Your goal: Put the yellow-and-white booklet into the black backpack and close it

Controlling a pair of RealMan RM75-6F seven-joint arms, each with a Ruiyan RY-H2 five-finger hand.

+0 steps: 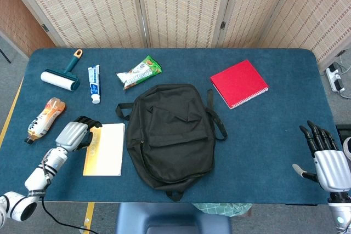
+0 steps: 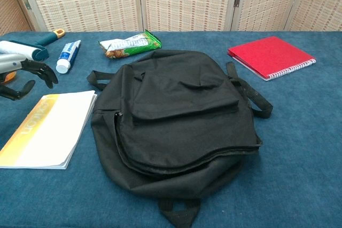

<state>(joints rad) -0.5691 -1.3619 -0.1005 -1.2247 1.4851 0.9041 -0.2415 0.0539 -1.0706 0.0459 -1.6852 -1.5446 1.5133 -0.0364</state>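
The yellow-and-white booklet [image 1: 104,149] [image 2: 47,127] lies flat on the blue table, just left of the black backpack [image 1: 170,132] [image 2: 176,118]. The backpack lies flat mid-table, its zipper looking open. My left hand [image 1: 77,133] [image 2: 24,73] hovers at the booklet's far-left corner, fingers apart and curved, holding nothing. My right hand [image 1: 324,154] is at the table's front right edge, far from both objects, with its fingers straight and spread; the chest view does not show it.
A red spiral notebook [image 1: 239,84] lies right of the backpack. At the back left are a snack packet [image 1: 139,72], a toothpaste tube [image 1: 94,83] and a lint roller [image 1: 61,75]. An orange bottle [image 1: 44,118] lies left of my left hand.
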